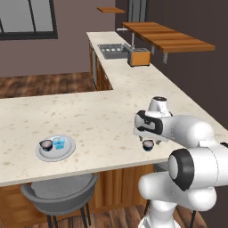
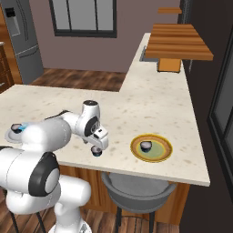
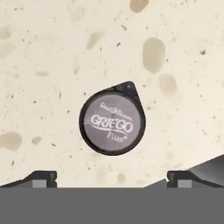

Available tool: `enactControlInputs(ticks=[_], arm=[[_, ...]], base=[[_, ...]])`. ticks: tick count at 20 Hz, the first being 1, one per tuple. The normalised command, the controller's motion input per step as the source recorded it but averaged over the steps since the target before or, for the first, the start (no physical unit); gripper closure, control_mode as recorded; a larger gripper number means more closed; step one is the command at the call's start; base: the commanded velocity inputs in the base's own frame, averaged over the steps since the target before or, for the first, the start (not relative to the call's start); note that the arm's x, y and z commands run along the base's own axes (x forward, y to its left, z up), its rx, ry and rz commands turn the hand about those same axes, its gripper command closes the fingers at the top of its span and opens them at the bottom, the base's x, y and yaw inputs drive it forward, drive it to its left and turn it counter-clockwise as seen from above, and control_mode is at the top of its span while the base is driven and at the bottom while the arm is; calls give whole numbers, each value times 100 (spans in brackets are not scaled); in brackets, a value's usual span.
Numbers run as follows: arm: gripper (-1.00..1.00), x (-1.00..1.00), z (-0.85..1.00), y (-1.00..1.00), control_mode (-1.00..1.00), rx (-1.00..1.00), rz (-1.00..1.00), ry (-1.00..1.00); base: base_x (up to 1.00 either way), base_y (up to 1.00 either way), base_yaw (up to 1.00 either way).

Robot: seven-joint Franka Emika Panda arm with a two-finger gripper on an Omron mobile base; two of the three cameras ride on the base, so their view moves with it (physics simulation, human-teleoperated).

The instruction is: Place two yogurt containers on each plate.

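On the speckled counter near its front edge stands a dark yogurt container (image 3: pixel 112 124) with a pale "Griego" lid. My gripper (image 3: pixel 111 179) hangs open straight above it, one fingertip (image 3: pixel 41 178) on each side, touching nothing. The same cup (image 1: pixel 148 144) sits just under the gripper (image 1: pixel 148 137) in the left base view, and likewise the cup (image 2: pixel 96 153) under the gripper (image 2: pixel 96 146) in the right. The grey plate (image 1: pixel 67 152) holds a dark cup (image 1: pixel 46 144) and a light blue cup (image 1: pixel 59 143). The yellow plate (image 2: pixel 161 152) holds one dark cup (image 2: pixel 145 146).
The counter is L-shaped; its front edge runs close in front of the cup. A sink (image 1: pixel 112 50) and an orange box (image 1: pixel 139 57) sit far back under a wooden shelf (image 1: pixel 167 38). Grey stools (image 1: pixel 60 191) (image 2: pixel 136 189) stand below the counter edge.
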Motion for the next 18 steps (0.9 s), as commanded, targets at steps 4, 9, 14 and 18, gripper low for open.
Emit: enactControlInputs(ticks=[4, 9, 14, 18], arm=[[-100, 3, -23, -3, -100, 0, 0, -4], [-100, 4, -18, 0, -100, 0, 0, -1], [-100, 7, -17, 0, -100, 0, 0, 0], [-100, 19, -12, 0, -100, 0, 0, -1]], base=[[0, 0, 0], [0, 0, 0], [0, 0, 0], [0, 0, 0]])
